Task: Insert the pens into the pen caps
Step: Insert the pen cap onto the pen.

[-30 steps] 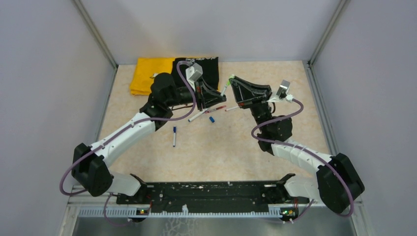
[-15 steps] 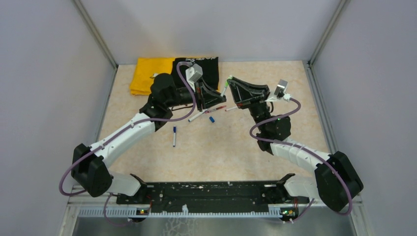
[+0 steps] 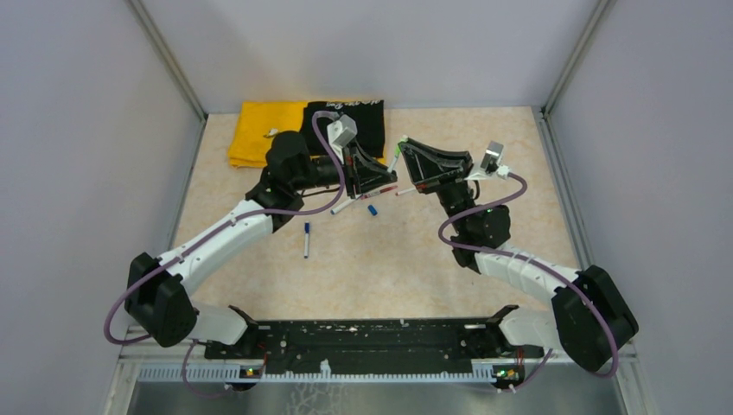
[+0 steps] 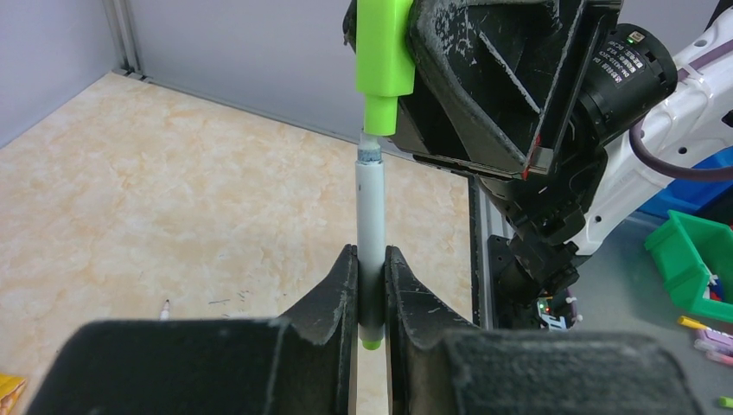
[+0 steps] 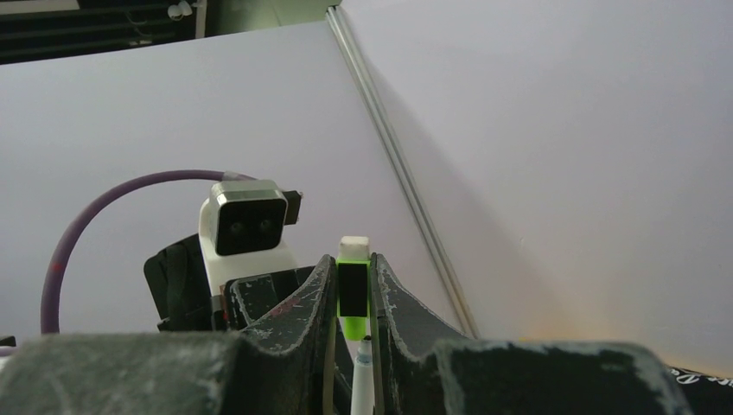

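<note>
left end effector (image 4: pixel 370 264) grips 1 pen (image 4: pixel 370 199) | right end effector (image 5: pixel 352 270) grips 1 green cap (image 5: pixel 352 294)

Both arms have white shell links (image 3: pixel 218 240) between bulky black joint housings (image 3: pixel 160 303), and a purple cable (image 5: pixel 156 177) loops loosely along each. A pale grey camera block (image 5: pixel 249 225) with two lenses sits on each wrist. The left pincer (image 4: pixel 372 290) has matte black, wedge-shaped fingers scuffed pale at the edges. The right pincer (image 5: pixel 353 294) looks alike, and its round collar bears a white printed label (image 4: pixel 621 65).
</note>
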